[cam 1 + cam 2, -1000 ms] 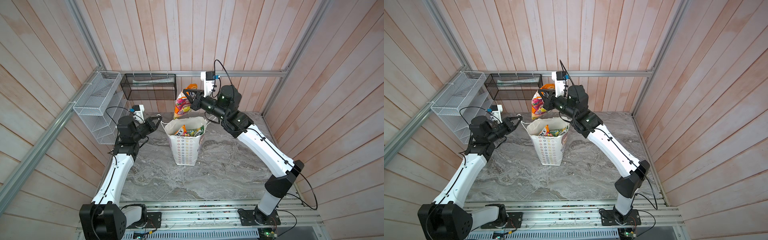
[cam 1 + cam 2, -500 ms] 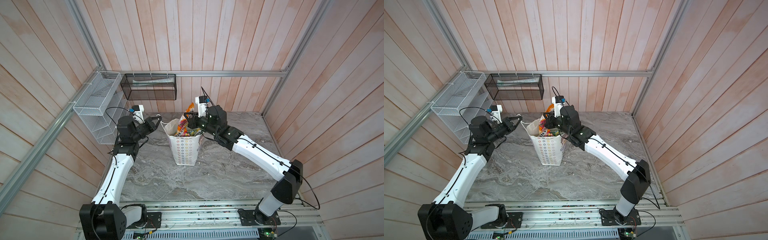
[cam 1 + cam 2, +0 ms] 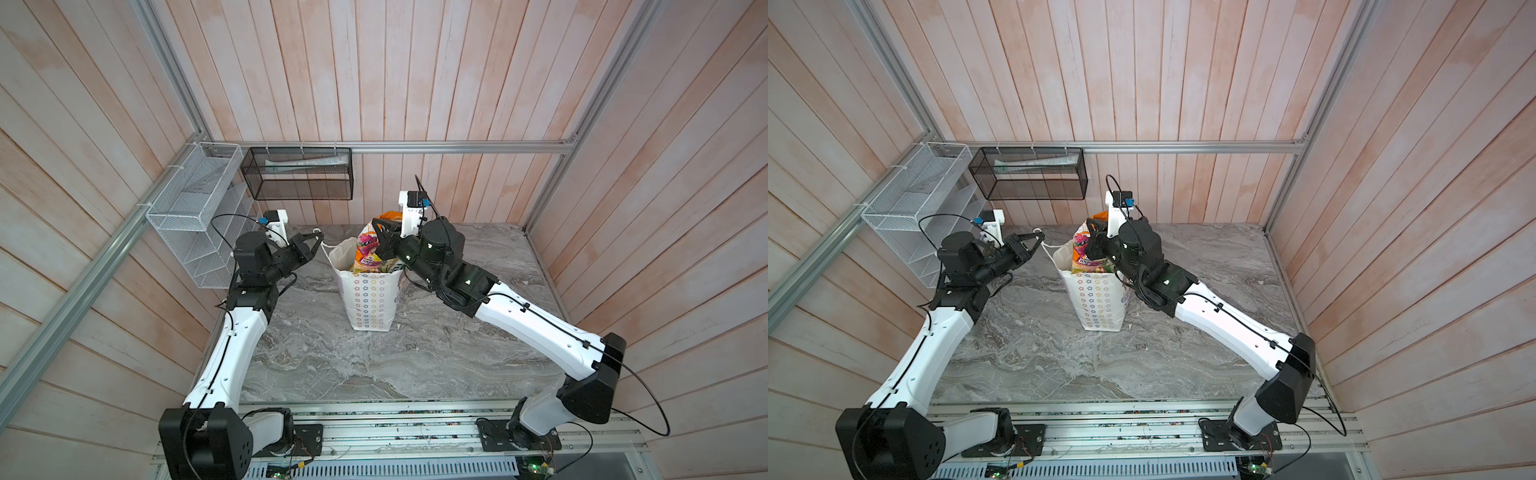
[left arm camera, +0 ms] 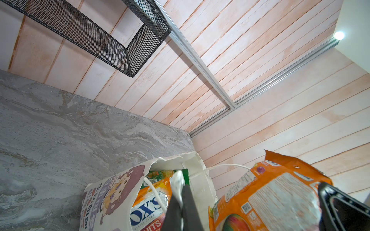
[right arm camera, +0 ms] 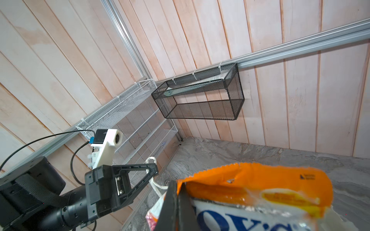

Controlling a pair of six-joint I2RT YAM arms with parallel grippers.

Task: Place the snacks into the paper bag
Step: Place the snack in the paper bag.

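Left arm point(image 3: 232, 345) rises from its base, elbow bent, forearm reaching inward; left tool point(image 3: 318, 240) pinched closed on a cord handle point(image 5: 155, 185). Right arm point(image 3: 540, 332) stretches lower and longer, wrist raised; right tool point(image 3: 379, 243) clamped on an orange pouch point(image 3: 365, 249).

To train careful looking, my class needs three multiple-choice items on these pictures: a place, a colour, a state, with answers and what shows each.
1. Where does the paper bag stand?
A. on the marble table
B. in a wall basket
C. on the front rail

2. What colour is the top edge of the pouch in the right gripper?
A. blue
B. orange
C. black

3. How is the left gripper?
A. wide open
B. shut on a pouch
C. shut on the bag's cord handle

Answers: A, both top views show it upright on the table; B, the right wrist view shows an orange edge; C, its fingertips pinch the white cord.
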